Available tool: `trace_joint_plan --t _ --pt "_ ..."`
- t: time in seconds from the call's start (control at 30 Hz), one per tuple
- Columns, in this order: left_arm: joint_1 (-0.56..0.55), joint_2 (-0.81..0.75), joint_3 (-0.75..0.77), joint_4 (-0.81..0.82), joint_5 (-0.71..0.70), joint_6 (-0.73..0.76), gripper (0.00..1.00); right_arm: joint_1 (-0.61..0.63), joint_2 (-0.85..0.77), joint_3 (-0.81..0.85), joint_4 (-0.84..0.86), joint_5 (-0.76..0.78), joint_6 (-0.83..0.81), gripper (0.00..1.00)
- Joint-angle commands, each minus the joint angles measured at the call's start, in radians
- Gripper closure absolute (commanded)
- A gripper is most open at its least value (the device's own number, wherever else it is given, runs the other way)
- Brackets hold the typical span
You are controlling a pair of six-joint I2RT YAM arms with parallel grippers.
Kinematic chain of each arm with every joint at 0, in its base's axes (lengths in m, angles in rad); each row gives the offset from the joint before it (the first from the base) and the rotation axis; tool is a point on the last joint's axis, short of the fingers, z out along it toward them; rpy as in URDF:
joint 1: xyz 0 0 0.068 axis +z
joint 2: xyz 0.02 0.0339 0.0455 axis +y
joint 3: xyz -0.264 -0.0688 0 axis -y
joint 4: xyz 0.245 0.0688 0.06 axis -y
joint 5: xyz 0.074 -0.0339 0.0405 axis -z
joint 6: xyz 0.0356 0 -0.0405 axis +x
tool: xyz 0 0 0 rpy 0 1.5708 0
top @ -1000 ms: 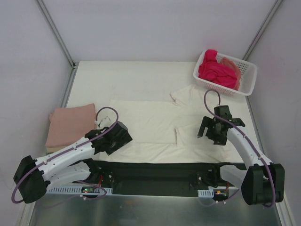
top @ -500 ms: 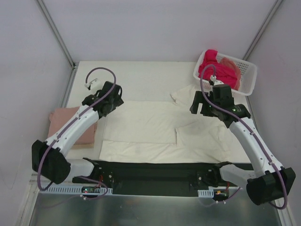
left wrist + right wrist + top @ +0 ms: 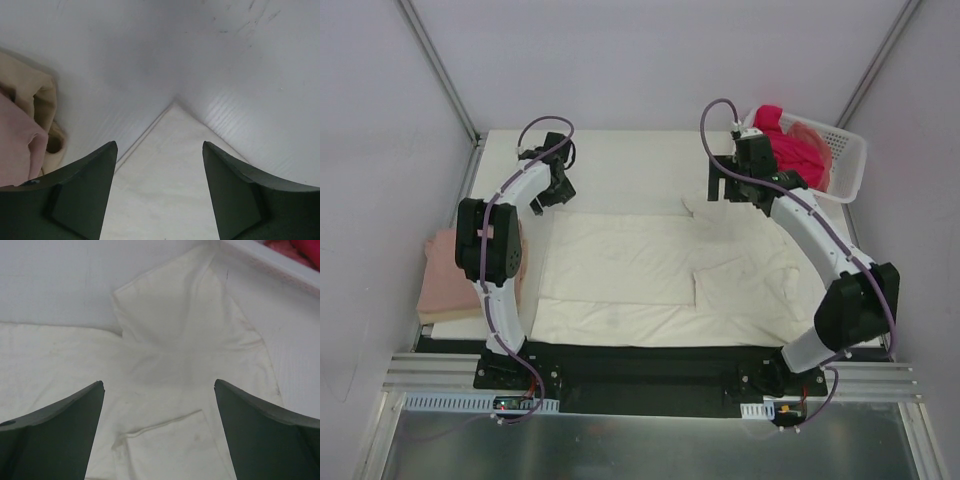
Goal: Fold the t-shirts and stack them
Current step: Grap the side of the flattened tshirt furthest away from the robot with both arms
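The cream-white t-shirt (image 3: 640, 270) lies spread flat across the middle of the table, its near part folded over, with one sleeve (image 3: 170, 315) pointing to the far right. My left gripper (image 3: 558, 190) is open over the bare table by the shirt's far left corner, nothing between its jaws (image 3: 159, 145). My right gripper (image 3: 728, 188) is open above that sleeve and holds nothing (image 3: 159, 382). A dusty pink folded t-shirt (image 3: 445, 275) rests at the left edge, partly under the left arm. Magenta (image 3: 782, 152) and peach (image 3: 812, 133) t-shirts lie in the basket.
A white lattice basket (image 3: 848, 165) stands at the far right corner, its rim (image 3: 270, 260) close to my right gripper. White walls enclose the table on three sides. Pink and beige cloth (image 3: 20, 140) shows at the left edge of the left wrist view.
Both arms have swung from the near side out to the shirt's far edge, left towards the far left corner, right towards the sleeve. The left jaws have narrowed a little.
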Motion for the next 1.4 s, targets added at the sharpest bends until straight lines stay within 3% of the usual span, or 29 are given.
trace_joint_plan --t 0.0,0.27,0.5,0.73,0.8,0.93,1.0,1.23,1.3,1.37 --pt "0.011 0.059 0.054 -0.032 0.035 0.012 0.32 0.005 0.182 0.178 0.091 0.017 -0.11 0.04" --pt "0.022 0.183 0.108 -0.035 0.036 -0.02 0.39 0.003 0.55 0.579 0.051 -0.037 -0.193 0.04" --pt "0.036 0.228 0.137 -0.035 0.05 -0.029 0.44 0.003 0.871 0.877 -0.006 0.032 -0.182 0.04" --pt "0.038 0.256 0.136 -0.035 0.095 -0.034 0.48 -0.021 0.965 0.919 -0.148 0.015 -0.027 0.04" --pt "0.038 0.26 0.135 -0.036 0.101 -0.029 0.57 -0.032 0.979 0.917 -0.176 -0.014 0.006 0.04" --pt "0.038 0.25 0.117 -0.036 0.098 -0.031 0.59 -0.034 1.009 0.937 -0.221 -0.038 0.016 0.04" --pt "0.038 0.242 0.108 -0.036 0.099 -0.032 0.65 -0.034 1.022 0.939 -0.247 -0.04 0.017 0.02" --pt "0.036 0.23 0.097 -0.036 0.125 -0.032 1.0 -0.034 1.014 0.897 -0.29 0.014 0.039 0.31" --pt "0.038 0.22 0.086 -0.036 0.13 -0.034 1.0 -0.032 0.993 0.861 -0.294 0.023 0.04 0.35" --pt "0.038 0.211 0.079 -0.036 0.128 -0.038 1.0 -0.034 0.967 0.818 -0.276 0.02 0.04 0.46"
